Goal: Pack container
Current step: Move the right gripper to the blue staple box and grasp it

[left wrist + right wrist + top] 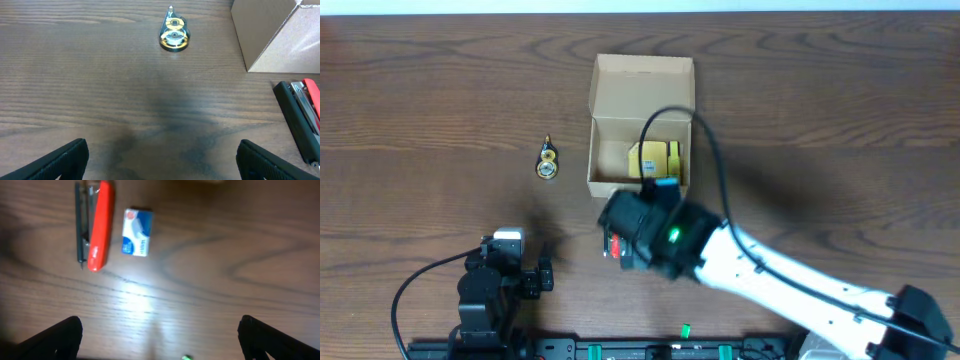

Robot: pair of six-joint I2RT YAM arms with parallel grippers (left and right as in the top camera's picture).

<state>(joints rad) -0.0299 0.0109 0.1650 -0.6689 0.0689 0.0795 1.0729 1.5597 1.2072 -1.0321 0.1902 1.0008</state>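
Your box [642, 85] sits mid-table with its lid folded to the far side and a yellow item [655, 158] inside. Loose pieces ring it, probably awaiting packing. Your right gripper [160, 340] hovers over the stapler [97, 225] and staple pack [136, 238], fingers spread wide, holding nothing. Your left gripper [162, 160] is likewise spread and empty, near the tape roller [174, 35].

**Right arm** [790, 285]: white tubular link ending in a black wrist housing [645, 225] with a lit green indicator [673, 236]; a looped black cable [670, 110] runs from it. **Left arm** [480, 295]: all black, capped by a pale grey block [507, 238], with its own black lead [400, 295]. Fingertips [60, 160] are matte black.
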